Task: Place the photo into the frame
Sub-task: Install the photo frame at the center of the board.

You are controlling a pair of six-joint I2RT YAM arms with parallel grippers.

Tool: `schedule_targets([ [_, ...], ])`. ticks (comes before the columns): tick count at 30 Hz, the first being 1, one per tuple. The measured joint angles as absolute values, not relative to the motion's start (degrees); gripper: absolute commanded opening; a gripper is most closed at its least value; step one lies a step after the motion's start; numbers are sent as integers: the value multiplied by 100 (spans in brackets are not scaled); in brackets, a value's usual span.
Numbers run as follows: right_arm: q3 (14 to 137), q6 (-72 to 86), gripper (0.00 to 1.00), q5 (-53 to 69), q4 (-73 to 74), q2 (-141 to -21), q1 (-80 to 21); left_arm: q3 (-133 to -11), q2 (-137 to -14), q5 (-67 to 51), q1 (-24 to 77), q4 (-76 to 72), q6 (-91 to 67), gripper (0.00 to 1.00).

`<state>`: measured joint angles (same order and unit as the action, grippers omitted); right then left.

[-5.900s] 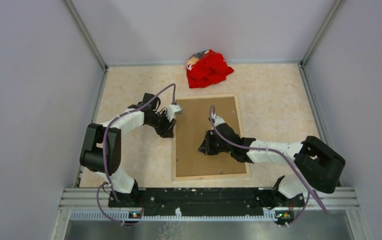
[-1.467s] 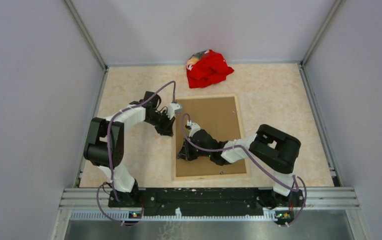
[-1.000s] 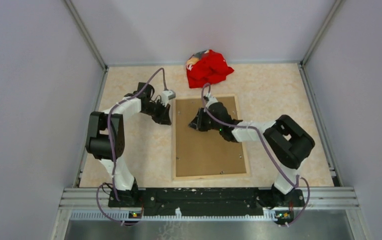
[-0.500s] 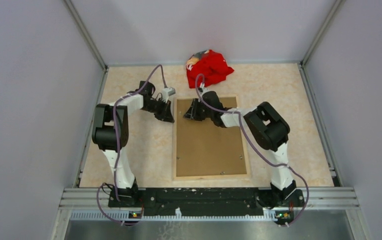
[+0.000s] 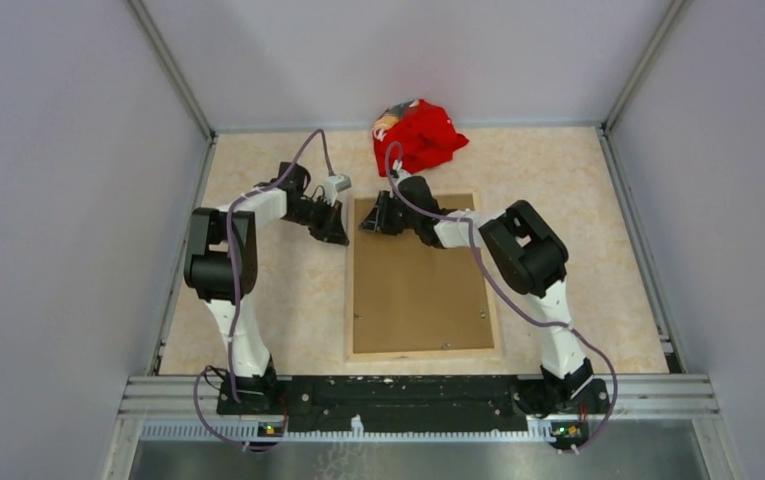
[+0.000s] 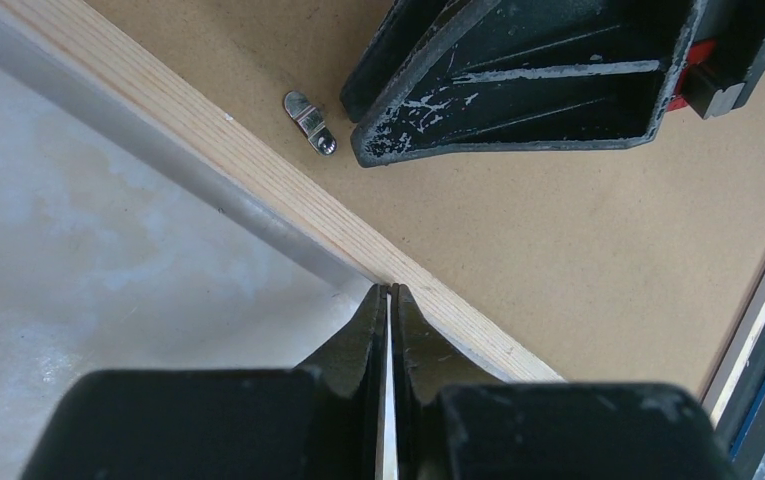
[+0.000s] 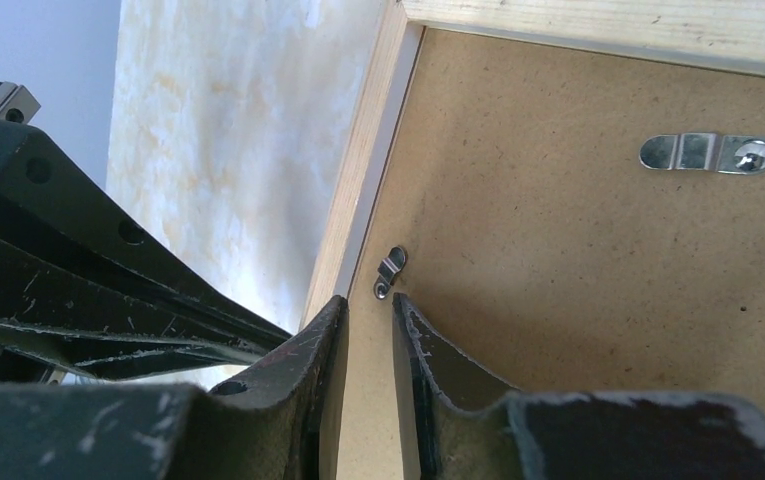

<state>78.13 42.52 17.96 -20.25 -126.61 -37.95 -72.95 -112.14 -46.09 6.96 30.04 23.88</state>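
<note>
Looking from the top camera, you get the whole frame (image 5: 423,352) lying back-up on the middle of the table (image 5: 278,300). One brown backing board (image 5: 418,290) sits inside it, and one red cloth (image 5: 418,138) lies beyond its far edge. Only the wrist views show hardware clearly. One small turn clip (image 7: 390,272) lies just ahead of the right gripper (image 7: 368,302), whose fingers stand slightly apart around nothing, and there is one larger metal plate (image 7: 708,152). Your left gripper (image 6: 389,298) has its fingers pressed together, tips at the frame's pale wood rail. Whether the photo lies under the board, you cannot tell.
</note>
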Motion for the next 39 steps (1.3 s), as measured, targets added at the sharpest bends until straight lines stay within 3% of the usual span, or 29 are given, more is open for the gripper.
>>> schedule_targets([
  [39, 8385, 4458, 18, 2025, -1968, -13091, -3795, -7192, -11190, -4718, 661, 2875, 2414, 6],
])
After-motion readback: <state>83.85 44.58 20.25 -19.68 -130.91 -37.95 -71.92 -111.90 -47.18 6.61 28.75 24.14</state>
